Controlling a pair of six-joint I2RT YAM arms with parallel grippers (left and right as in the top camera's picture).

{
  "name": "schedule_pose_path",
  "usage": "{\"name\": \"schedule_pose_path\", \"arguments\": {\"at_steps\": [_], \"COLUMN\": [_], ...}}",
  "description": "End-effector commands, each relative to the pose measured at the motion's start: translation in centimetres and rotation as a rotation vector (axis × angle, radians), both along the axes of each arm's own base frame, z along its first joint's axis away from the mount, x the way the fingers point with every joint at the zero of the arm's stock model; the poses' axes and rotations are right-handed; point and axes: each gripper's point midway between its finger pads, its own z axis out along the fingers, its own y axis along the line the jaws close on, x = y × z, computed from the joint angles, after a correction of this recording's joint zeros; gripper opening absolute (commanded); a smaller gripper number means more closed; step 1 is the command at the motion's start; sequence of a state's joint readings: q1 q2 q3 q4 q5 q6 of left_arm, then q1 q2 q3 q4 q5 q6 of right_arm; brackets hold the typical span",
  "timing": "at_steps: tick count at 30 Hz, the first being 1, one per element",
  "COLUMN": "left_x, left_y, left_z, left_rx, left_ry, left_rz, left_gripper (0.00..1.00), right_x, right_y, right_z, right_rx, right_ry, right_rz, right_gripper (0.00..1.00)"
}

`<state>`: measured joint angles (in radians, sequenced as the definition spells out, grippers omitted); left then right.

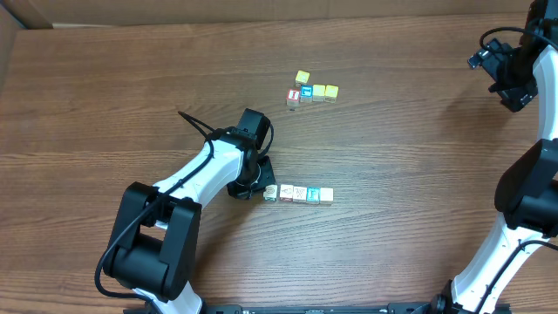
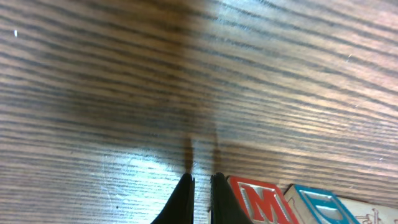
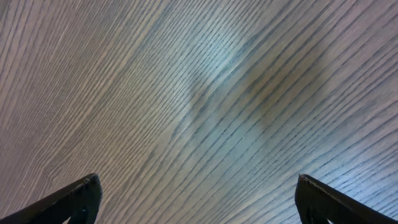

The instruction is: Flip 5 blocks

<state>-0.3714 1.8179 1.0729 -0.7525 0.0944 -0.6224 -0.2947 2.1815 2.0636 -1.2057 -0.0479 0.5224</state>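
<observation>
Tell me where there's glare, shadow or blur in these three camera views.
Overhead: soft shadows beside both arms, sharp throughout. Left wrist: bright glare on the table just ahead of the shut left gripper, a dark shadow band above it, grain soft. Right wrist: pale sheen mid-frame, grain slightly blurred.

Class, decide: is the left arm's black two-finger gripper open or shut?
Shut: in the wrist view the black left gripper has its fingers almost touching, with nothing between them.

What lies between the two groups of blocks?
Only bare table; overhead shows nothing between the lower row and the upper cluster.
</observation>
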Motion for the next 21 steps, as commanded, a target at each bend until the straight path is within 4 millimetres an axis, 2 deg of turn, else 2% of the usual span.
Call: {"name": "schedule_pose_path", "arguments": {"at_steps": [1,16,21], "left_x": [0.1,0.0,1.4], "left_y": [-0.1,-0.9,-0.3], "left_z": [-0.2,-0.1,0.7], "left_rx": [-0.012,-0.057,-0.013], "left_ry": [0.001,0.013,-0.034], "left_rz": [0.017,0.033,0.034], "left_gripper": [0.04,0.04,0.04], "right_x": [0.1,0.1,0.1], "right_y": [-0.2,-0.2,-0.2], "right_z": [1.7,1.7,1.7], "right_rx": [-0.015,-0.015,-0.016], "right_ry": [-0.037,-0.037,-0.037], "right_rz": [0.003,0.003,0.003], "right_gripper": [1.00,1.00,1.00]}}
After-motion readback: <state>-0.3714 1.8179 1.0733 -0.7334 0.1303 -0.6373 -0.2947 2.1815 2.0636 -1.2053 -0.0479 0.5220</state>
